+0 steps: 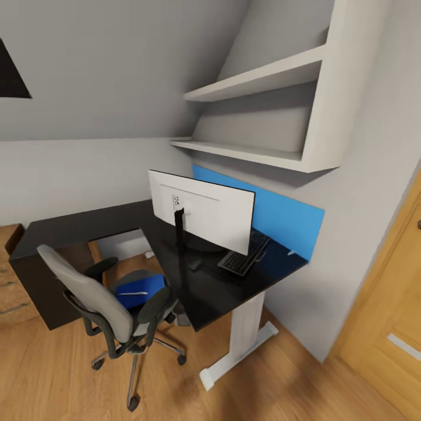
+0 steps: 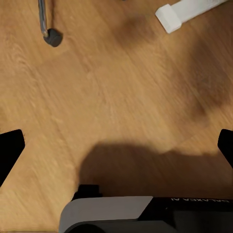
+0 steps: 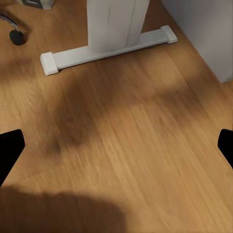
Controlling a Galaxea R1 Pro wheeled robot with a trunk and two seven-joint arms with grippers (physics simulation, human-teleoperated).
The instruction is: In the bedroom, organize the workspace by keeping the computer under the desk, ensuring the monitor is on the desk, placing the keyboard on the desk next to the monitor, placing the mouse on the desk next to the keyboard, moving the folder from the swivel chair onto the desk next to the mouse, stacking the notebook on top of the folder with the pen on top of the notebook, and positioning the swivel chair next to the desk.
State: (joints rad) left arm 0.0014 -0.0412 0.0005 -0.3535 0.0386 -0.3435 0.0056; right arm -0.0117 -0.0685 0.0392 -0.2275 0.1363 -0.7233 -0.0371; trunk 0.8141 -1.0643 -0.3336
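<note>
The black-topped desk (image 1: pixel 222 292) stands in the corner on a white leg (image 1: pixel 245 327). On it the monitor (image 1: pixel 202 211) shows its white back. The keyboard (image 1: pixel 244 257) lies beyond it, and the small black mouse (image 1: pixel 196 265) sits by the stand. The swivel chair (image 1: pixel 108 301) is at the desk's inner corner. The blue folder (image 1: pixel 143 287) lies on its seat, with the white pen (image 1: pixel 133 293) on the folder. I cannot make out the notebook, and the computer is hidden. My left gripper (image 2: pixel 116 145) and right gripper (image 3: pixel 116 145) hang open over the wood floor.
White shelves (image 1: pixel 263 79) hang above the desk and a blue panel (image 1: pixel 286 219) lines the wall behind it. An oak door (image 1: pixel 392 316) is at the right, a wooden dresser (image 1: pixel 11 280) at the left. The desk foot (image 3: pixel 102 46) and a chair castor (image 2: pixel 52 36) are near the grippers.
</note>
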